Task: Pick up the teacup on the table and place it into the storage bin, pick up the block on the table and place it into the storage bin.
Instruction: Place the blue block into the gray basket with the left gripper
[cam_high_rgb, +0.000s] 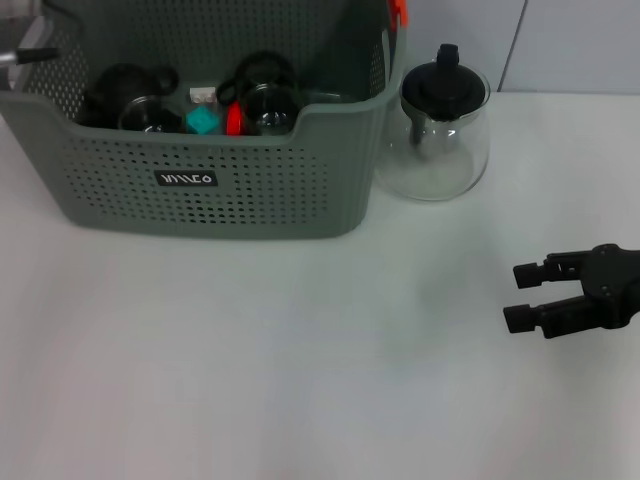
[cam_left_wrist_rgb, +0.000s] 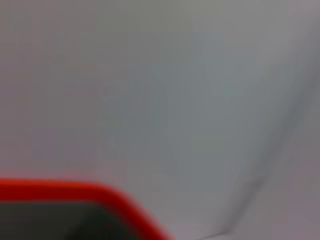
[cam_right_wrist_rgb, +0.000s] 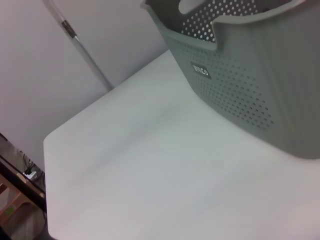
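My storage bin (cam_high_rgb: 230, 190) sits at about ten o'clock on the table (cam_high_rgb: 300, 380), its long axis running side to side across my head view and its labelled wall facing me. Inside it, along the near wall, I see a dark rounded object (cam_high_rgb: 115, 92) at the nine o'clock end, then a glass teacup (cam_high_rgb: 150, 117) beside it, a small teal block (cam_high_rgb: 203, 121) near the middle, something red (cam_high_rgb: 233, 118) just past that, and a second glass cup (cam_high_rgb: 268, 110) with a black ring (cam_high_rgb: 262, 68) behind it. A small white piece (cam_high_rgb: 203, 95) lies behind the block. Which way the cup handles point I cannot tell.

Just beside the bin's three o'clock end stands a glass teapot (cam_high_rgb: 440, 140) with a black lid, upright on the table.

My right gripper (cam_high_rgb: 525, 296) hangs over the bare table at about four o'clock, well apart from the bin, fingers spread and pointing toward nine o'clock, holding nothing. My right wrist view looks across the tabletop at the bin's perforated labelled wall.

My left gripper does not show in any view; its wrist view gives only a blurred red edge (cam_left_wrist_rgb: 75, 190) against pale grey.
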